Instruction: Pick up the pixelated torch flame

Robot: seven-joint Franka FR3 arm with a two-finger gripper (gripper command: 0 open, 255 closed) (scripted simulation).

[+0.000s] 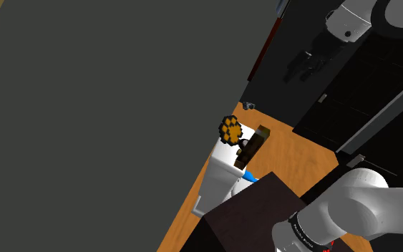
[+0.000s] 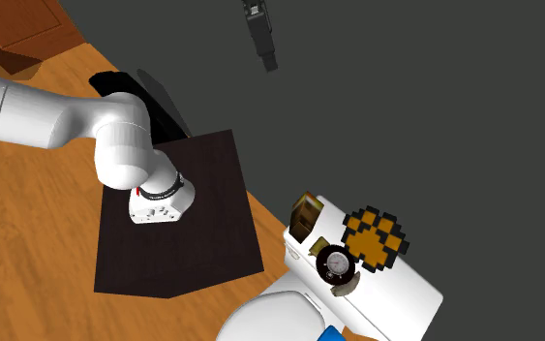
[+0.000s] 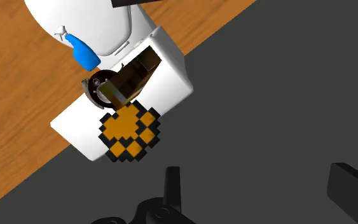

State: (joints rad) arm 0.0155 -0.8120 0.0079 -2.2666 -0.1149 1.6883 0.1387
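Fingers (image 3: 171,188) spread wide on our gripper (image 3: 261,178), well clear of the pixel flame (image 3: 130,132); we'd line up over it, drop straight, then squeeze.

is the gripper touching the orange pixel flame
No, the open gripper hangs clear of the orange-and-black flame, which sits on the white box.

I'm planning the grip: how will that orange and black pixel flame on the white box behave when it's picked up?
Probably stiff: the flame is made of hard-edged blocks. It looks thin, so it is likely light. It sits at the edge of the white box, so a nudge might tip it off.
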